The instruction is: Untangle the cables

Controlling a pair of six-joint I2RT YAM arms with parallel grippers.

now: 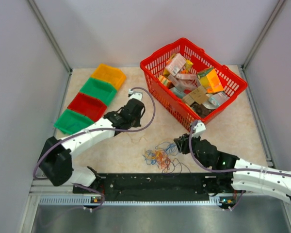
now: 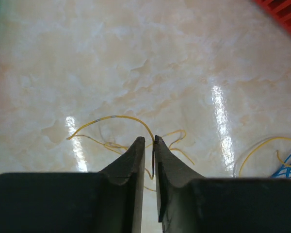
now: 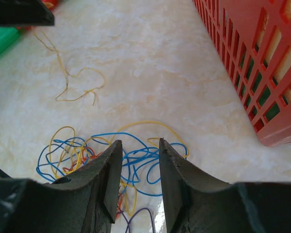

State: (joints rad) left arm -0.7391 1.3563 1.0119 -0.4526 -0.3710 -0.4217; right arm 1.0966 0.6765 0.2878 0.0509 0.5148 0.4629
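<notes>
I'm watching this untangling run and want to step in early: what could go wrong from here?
The left gripper pinches one yellow strand only at the tips, so it may slip out. The right gripper is open over the tangle, where blue, yellow and red loops cross; closing there may catch several and tighten the knot. The basket close by could snag a loop.

White shells joined by black joints are seen on the left arm (image 1: 87, 136) and the right arm (image 1: 254, 175). A thin mauve cable (image 1: 153, 109) is looped along each. The left gripper (image 2: 148, 141) and right gripper (image 3: 139, 143) are fitted with matte black, tapered fingers (image 2: 126, 167).
</notes>
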